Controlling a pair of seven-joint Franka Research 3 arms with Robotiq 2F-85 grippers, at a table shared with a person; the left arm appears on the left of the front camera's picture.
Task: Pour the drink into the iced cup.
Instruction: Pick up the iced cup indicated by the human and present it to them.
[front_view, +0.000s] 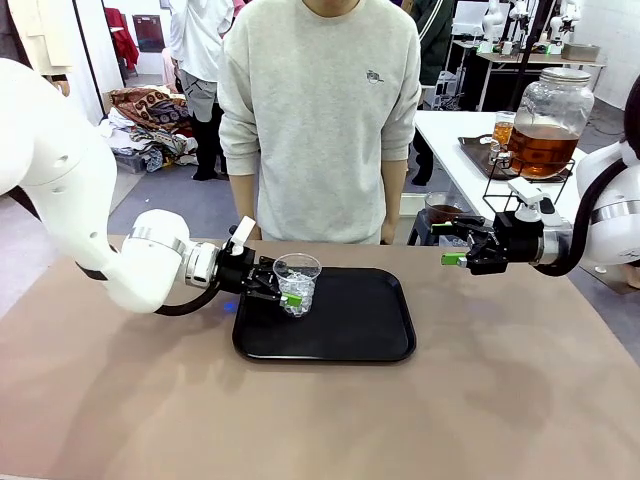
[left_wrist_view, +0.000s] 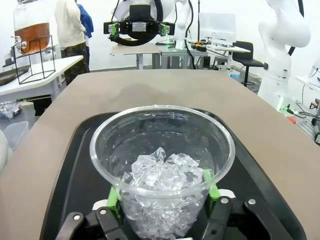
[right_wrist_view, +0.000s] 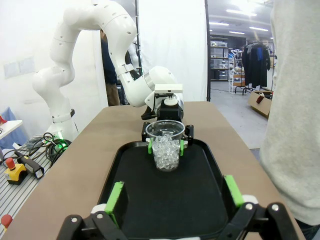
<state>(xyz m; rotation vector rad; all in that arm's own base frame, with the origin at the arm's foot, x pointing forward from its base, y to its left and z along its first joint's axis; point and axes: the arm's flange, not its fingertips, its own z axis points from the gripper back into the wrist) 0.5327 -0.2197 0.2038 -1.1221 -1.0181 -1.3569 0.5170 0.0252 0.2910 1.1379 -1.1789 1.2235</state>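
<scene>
With left gripper (left_wrist_view: 163, 197), clasps the iced cup (left_wrist_view: 162, 150) by its wall below the rim, upright on the black tray (front_view: 370, 340). Holds right gripper (front_view: 450, 243) spread, empty. Probably thin, slick, crushable plastic, ice-weighted: best squeezed gently, low down.

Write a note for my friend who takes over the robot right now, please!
Left gripper: shut on the iced cup, green pads on both its sides.
Right gripper: open, empty, hovering to the right of the tray.
Iced cup: upright on the black tray, holding ice only.
Drink: amber liquid in the glass dispenser, far right, behind the right arm.
Done: cup gripped.
Left: get the drink and pour it in.
</scene>
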